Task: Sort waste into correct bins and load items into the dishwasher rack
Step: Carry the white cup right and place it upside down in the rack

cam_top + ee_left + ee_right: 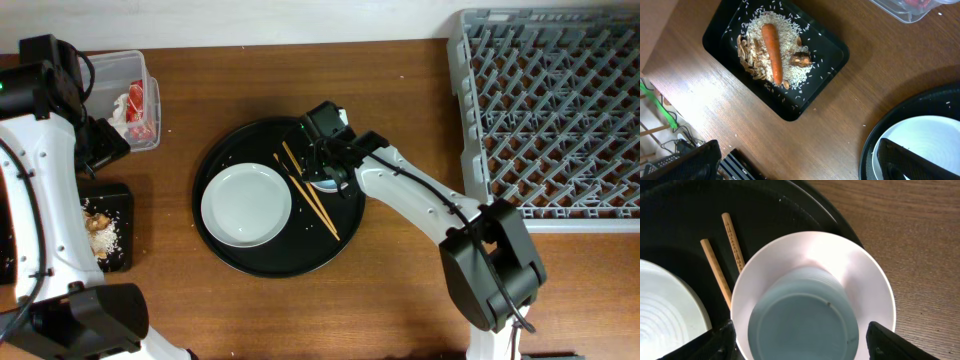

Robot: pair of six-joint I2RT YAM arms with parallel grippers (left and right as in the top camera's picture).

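**A:** How do the jaws of the right gripper point(801, 330) stand?

**B:** Apart. They straddle the small white bowl point(805, 305), with one of the fingers point(900, 342) on each side of its pale rim. Both sit very close to the rim. Whether they press on it I cannot tell.

**A:** And where is the bowl?

**B:** Upside down on the round black tray point(255, 140), mouth down, at the tray's right side. The two wooden chopsticks point(733, 241) lie side by side just beside it, between it and the white plate point(247, 205), which rests flat on the same tray.

**A:** The left gripper point(797, 150)?

**B:** Its jaws are wide apart, with nothing between them and nothing touched. It hangs above bare worktop point(400, 90), between the flat black tray point(722, 35) and the round one.

**A:** What lies in that flat tray?

**B:** A heap of pale rice point(785, 27) with the orange carrot point(772, 50) on top, brown food bits point(801, 59) around it, and loose grains scattered across the black floor.

**A:** The rest of the waste?

**B:** The red snack wrapper point(140, 108) and the crumpled white tissue point(120, 110) lie in the clear tub point(130, 62), at the far left of the worktop, just behind the flat tray.

**A:** The rack?

**B:** The grey dishwasher rack point(550, 110) stands at the far right, well apart from both grippers.
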